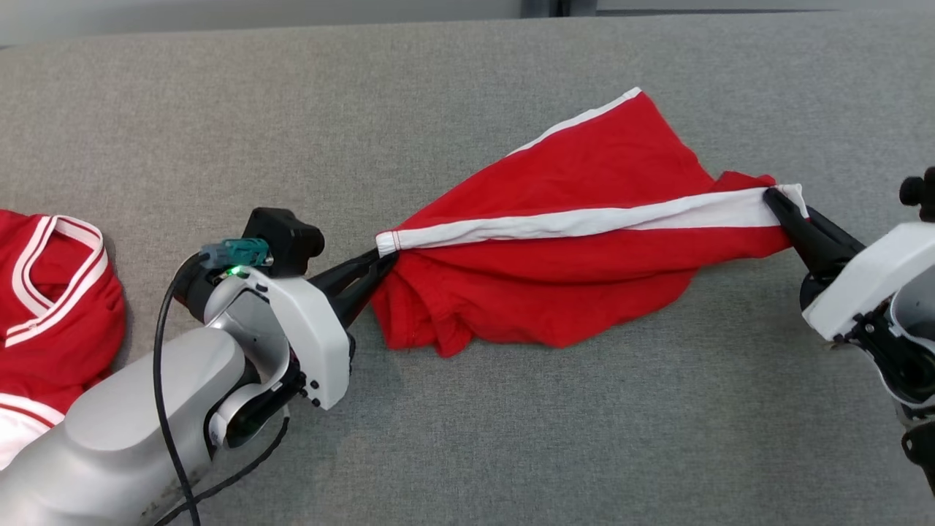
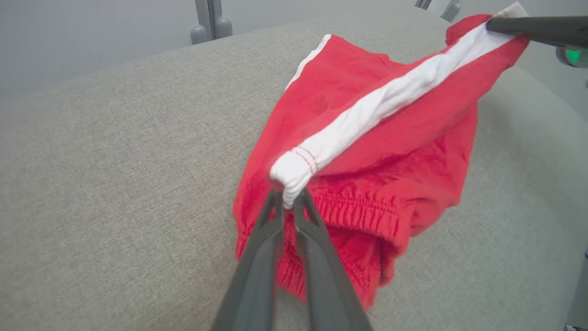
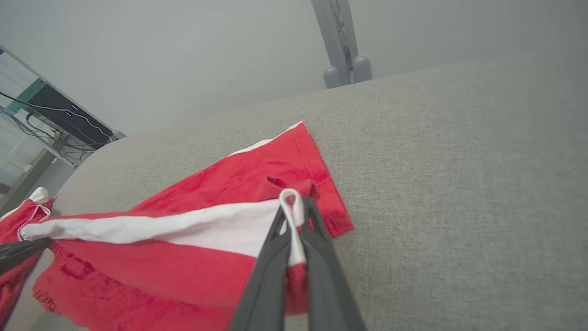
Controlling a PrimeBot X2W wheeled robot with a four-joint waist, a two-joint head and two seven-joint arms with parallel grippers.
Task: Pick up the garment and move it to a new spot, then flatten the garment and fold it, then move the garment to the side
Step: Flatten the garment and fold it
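The left gripper (image 1: 383, 261) and right gripper (image 1: 771, 197) each pinch the red white-striped cloth garment (image 1: 570, 292). A grey woven surface (image 1: 511, 438) lies underneath, a pale wall (image 3: 183, 46) behind.

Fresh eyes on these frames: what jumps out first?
Red shorts with a white side stripe, pulled taut in the middle of the grey fabric tabletop: the left gripper pinches the stripe's waistband end, the right gripper its hem end. Another red, white-trimmed garment lies at the left edge.

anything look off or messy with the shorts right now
No damage shows, but the red shorts are far from flat: the left gripper and right gripper pinch opposite ends of the white stripe, pulled taut, while the rest sags in bunched folds on the grey surface.
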